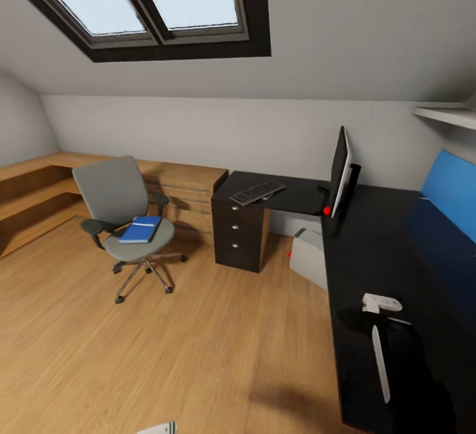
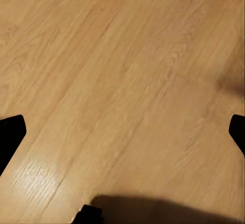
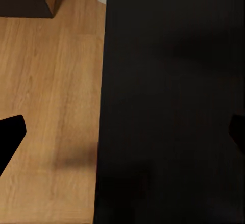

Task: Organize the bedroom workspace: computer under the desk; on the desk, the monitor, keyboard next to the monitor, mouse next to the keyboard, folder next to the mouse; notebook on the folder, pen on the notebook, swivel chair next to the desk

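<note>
The grey swivel chair (image 1: 119,213) stands out on the wood floor, left of the desk (image 1: 390,255) and apart from it. The blue folder (image 1: 141,229) lies on its seat. On the desk's far wing lies the black keyboard (image 1: 256,192), and the monitor (image 1: 340,175) stands at the corner. The light grey computer (image 1: 309,257) sits on the floor under the desk. My right gripper (image 3: 122,132) is open over the desk's front edge (image 3: 168,106). My left gripper (image 2: 122,132) is open above bare floor. The mouse, notebook and pen are out of view.
A black drawer unit (image 1: 239,234) holds up the desk's far wing. Low wooden shelves and drawers run along the left and back walls. The desk has a blue back panel (image 1: 453,191), with a shelf (image 1: 448,115) above it. Open floor (image 1: 198,341) lies between me and the chair.
</note>
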